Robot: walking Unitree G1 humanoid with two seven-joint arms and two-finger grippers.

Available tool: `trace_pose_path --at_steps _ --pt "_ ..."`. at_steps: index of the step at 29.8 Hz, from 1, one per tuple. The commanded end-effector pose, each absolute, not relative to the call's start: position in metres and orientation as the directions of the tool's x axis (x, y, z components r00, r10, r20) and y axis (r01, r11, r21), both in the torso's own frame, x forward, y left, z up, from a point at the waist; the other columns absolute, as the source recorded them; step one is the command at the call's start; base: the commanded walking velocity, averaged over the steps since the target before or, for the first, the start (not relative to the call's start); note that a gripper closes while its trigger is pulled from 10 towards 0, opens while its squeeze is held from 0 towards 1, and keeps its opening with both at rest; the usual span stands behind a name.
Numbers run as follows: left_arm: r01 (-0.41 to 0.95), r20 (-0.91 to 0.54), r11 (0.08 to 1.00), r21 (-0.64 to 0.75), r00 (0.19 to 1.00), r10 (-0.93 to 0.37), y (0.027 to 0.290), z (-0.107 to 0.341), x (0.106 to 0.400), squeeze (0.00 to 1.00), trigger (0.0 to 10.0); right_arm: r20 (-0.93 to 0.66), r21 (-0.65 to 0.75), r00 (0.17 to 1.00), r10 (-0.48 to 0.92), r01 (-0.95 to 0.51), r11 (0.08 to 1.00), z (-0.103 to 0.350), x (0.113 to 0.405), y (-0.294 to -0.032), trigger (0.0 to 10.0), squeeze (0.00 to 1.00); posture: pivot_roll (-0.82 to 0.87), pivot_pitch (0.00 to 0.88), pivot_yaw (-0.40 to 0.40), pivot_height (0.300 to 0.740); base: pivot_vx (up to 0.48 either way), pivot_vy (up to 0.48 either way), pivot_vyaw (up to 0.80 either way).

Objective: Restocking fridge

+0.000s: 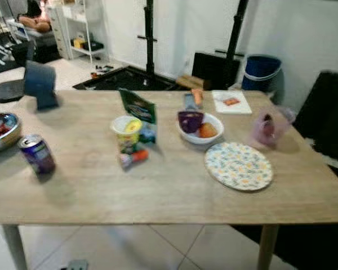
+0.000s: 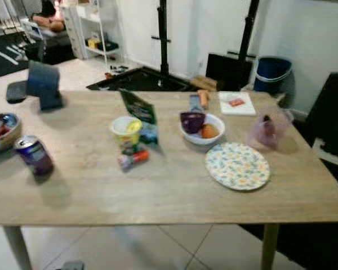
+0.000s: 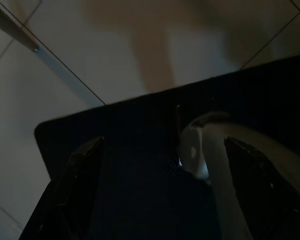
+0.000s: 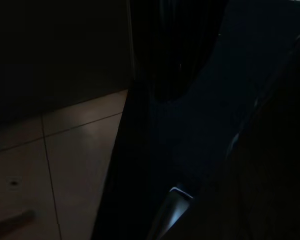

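Ahead, saw a wooden table (image 1: 174, 191) bearing a purple soda can (image 1: 37, 153), yellow tub (image 1: 126, 130) and floral plate (image 1: 239, 165). Found the left gripper (image 3: 162, 165) released, fingers spread over tiled floor (image 3: 55, 95); could not tell the right gripper's state.

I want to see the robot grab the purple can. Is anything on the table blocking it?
Nothing visible does. The purple can stands alone near the table's front left edge, with bare wood before it. The metal bowl sits beside it, farther left. The left gripper hangs low, open, over the floor.
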State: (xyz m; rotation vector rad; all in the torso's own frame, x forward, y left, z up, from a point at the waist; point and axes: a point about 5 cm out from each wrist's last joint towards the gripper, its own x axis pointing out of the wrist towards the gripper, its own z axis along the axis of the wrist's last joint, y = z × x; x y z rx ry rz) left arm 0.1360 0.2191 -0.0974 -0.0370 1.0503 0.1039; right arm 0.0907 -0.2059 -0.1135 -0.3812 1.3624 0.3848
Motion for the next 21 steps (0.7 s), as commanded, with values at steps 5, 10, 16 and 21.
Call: trace_pose_path --at_steps 5,10,16,21 --pt "-0.165 -0.870 0.986 0.029 0.481 0.106 0.223 -0.099 0.131 0.00 10.0 -0.964 -0.062 0.259 0.064 -0.452 0.890 -0.109 0.115 -0.195 10.0 0.00 0.00 0.000 0.017 0.740 0.000 0.000 0.00" --pt "-0.335 -0.854 0.938 0.088 0.459 0.245 0.246 -0.095 0.124 0.00 10.0 -0.964 -0.062 0.257 0.064 -0.453 0.889 -0.109 0.115 -0.196 10.0 0.00 0.00 0.000 0.016 0.740 0.000 0.000 0.00" --pt "-0.545 -0.815 0.814 0.201 0.368 0.448 0.283 -0.089 0.104 0.00 10.0 -0.963 -0.064 0.260 0.064 -0.454 0.889 -0.108 0.117 -0.197 10.0 0.00 0.01 0.000 0.012 0.740 0.000 0.000 0.00" --pt "-0.704 -0.724 0.653 0.279 0.292 0.624 0.324 -0.072 0.094 0.00 10.0 -0.964 -0.063 0.258 0.065 -0.460 0.886 -0.108 0.117 -0.197 10.0 0.00 0.03 0.000 0.004 0.740 0.000 0.000 0.00"
